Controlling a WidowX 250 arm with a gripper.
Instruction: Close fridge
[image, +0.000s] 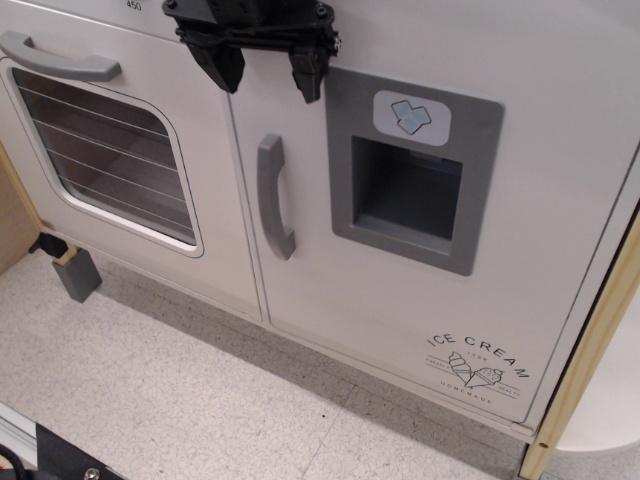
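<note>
The white toy fridge door (520, 280) fills the right of the view, with a grey vertical handle (274, 197), a grey recessed ice-dispenser panel (412, 168) and an "ICE CREAM" print (477, 364) at the lower right. The door's left edge is about flush with the cabinet. My black gripper (265, 70) is at the top, against the door's upper left corner above the handle. Its two fingers are spread apart and hold nothing.
The white oven door (215, 200) with wire-rack window and horizontal grey handle (58, 58) is to the left. A grey-ended leg of the cabinet stands on the speckled floor (200, 400) below it. A wooden post (585, 370) runs along the right.
</note>
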